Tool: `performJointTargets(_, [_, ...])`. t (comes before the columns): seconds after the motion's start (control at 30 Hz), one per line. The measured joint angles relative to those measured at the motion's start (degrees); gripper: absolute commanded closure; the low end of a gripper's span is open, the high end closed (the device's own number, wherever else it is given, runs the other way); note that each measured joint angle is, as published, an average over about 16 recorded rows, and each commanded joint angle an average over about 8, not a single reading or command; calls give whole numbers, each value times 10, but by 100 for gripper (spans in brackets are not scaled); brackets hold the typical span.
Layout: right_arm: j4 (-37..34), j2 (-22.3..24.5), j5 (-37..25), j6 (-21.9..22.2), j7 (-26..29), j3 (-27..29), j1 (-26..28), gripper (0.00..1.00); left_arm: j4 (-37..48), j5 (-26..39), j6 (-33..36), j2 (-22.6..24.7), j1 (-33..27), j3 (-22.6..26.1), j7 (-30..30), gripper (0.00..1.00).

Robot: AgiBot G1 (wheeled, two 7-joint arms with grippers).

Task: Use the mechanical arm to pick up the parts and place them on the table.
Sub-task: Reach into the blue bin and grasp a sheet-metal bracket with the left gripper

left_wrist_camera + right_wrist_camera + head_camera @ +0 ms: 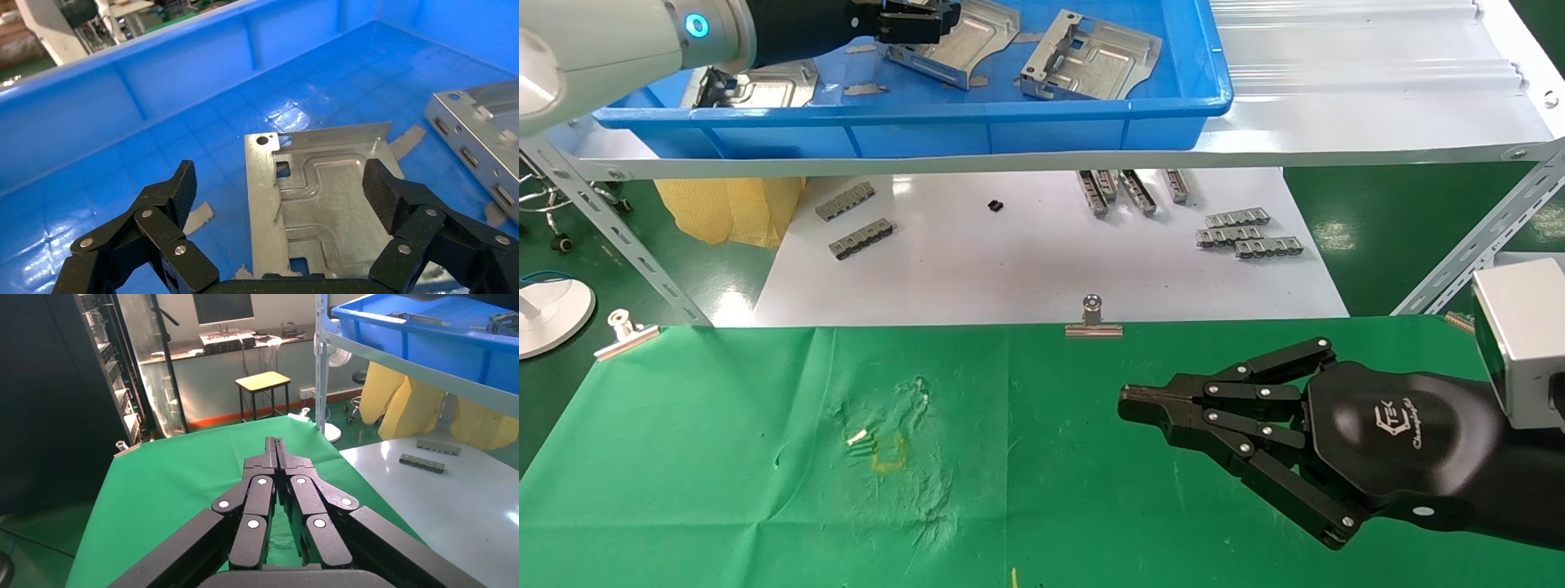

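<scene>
Fingers spread wide, left gripper (278, 184) hovers over a silver part (318, 202) lying flat in the blue tray (183, 79); right gripper (1148, 406) rests pinched together above the green table (723, 490); flat metal may slip from the pads.

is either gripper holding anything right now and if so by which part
Nothing is held. The left gripper is open inside the blue tray, its fingers straddling a part without touching it. The right gripper is shut and empty over the table.

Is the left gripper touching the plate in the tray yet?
Apart. The left wrist view shows the left gripper open, its pads either side of the plate with blue tray floor between.
</scene>
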Motion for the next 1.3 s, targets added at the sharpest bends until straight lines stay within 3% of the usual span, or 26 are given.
performJointTargets(0.4, [0,0,0,0,0,0,0,100,24,12,-22,13,-6,9,-27,100])
performJointTargets(0.47, [0,0,0,0,0,0,0,96,24,14,-22,13,-6,11,-30,100])
performJointTargets(0.5, [0,0,0,0,0,0,0,91,23,15,-22,13,-6,12,-31,100])
performJointTargets(0.7, [0,0,0,0,0,0,0,19,19,20,-21,13,-5,16,-36,100])
performJointTargets(0.77, [0,0,0,0,0,0,0,2,18,21,-21,13,-5,17,-37,100])
performJointTargets(1.3, [0,0,0,0,0,0,0,0,6,11,0,-1,-10,11,-18,100])
